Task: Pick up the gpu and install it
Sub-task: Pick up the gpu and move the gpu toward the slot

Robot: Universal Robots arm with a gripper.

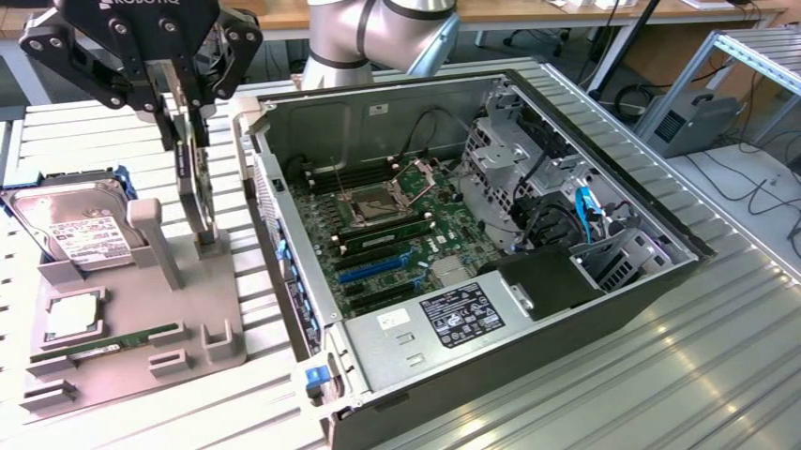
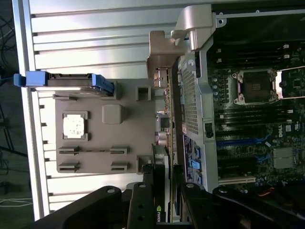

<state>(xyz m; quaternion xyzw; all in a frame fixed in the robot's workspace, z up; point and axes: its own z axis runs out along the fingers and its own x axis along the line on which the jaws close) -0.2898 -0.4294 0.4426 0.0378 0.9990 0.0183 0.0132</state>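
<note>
The gpu (image 1: 193, 183) stands on edge, a thin card seen nearly edge-on above the grey parts holder (image 1: 138, 366) at the exterior view's left. My gripper (image 1: 186, 112) comes down from above and is shut on the card's top edge. The card's lower end sits at the holder's upright post (image 1: 208, 246); I cannot tell whether it is clear of the slot. In the wrist view the gpu (image 2: 167, 138) runs edge-on between my fingers (image 2: 143, 200), with my gripper (image 2: 165, 183) shut on it, beside the rear wall of the open computer case (image 2: 193, 95).
The open computer case (image 1: 651, 281) lies on its side to the exterior view's right, motherboard (image 1: 388, 234) and blue expansion slots (image 1: 373, 268) exposed. On the holder rest a hard drive (image 1: 78, 230), a processor (image 1: 71, 315) and a memory stick (image 1: 107, 345).
</note>
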